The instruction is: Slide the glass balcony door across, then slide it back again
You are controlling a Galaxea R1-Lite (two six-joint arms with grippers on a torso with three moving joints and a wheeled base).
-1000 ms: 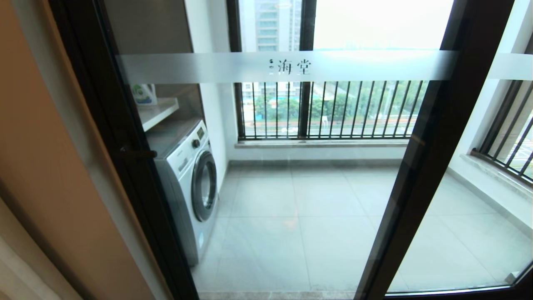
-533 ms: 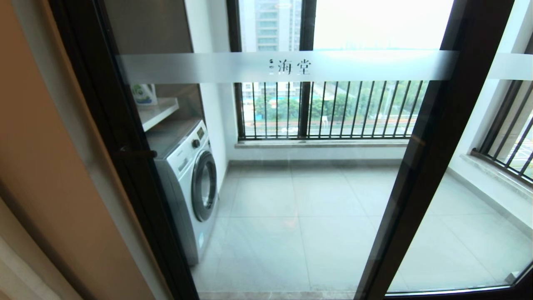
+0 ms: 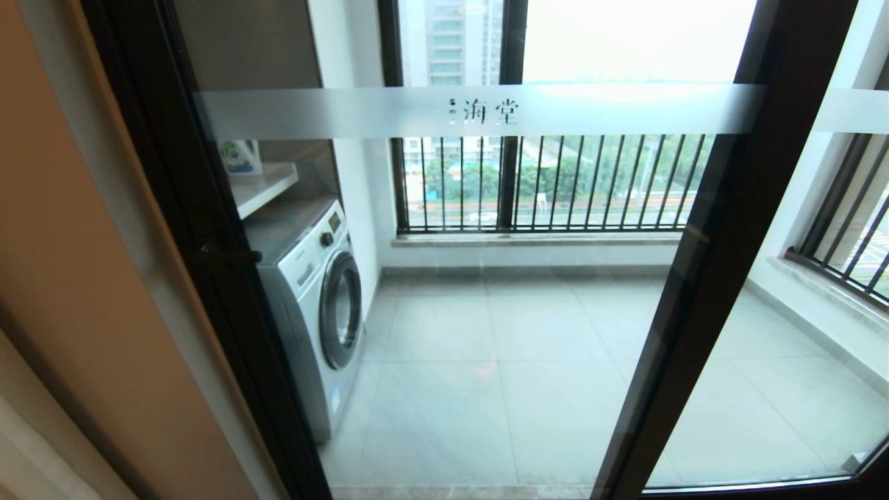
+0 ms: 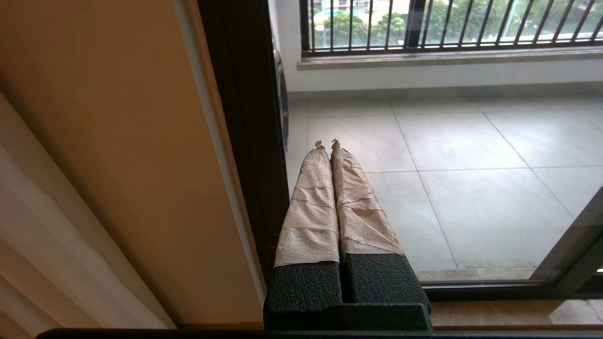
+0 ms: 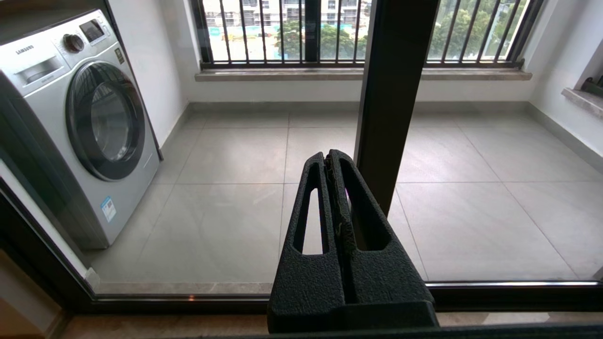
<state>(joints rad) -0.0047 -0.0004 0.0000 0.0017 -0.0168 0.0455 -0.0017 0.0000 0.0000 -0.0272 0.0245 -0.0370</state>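
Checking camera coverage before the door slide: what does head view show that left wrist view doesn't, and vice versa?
Head view only: the glass balcony door's frosted band, its small dark handle, and the washing machine front.

Left wrist view only: the left gripper, shut, held near the door's left frame, and a pale curtain.

Both: the glass balcony door, the tan wall, the railing window, and the tiled balcony floor.

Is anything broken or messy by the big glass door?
Nothing stands out. The glass balcony door looks whole, the balcony floor shows no spill, and the washing machine stands upright. Both grippers, left and right, are shut and touch nothing.
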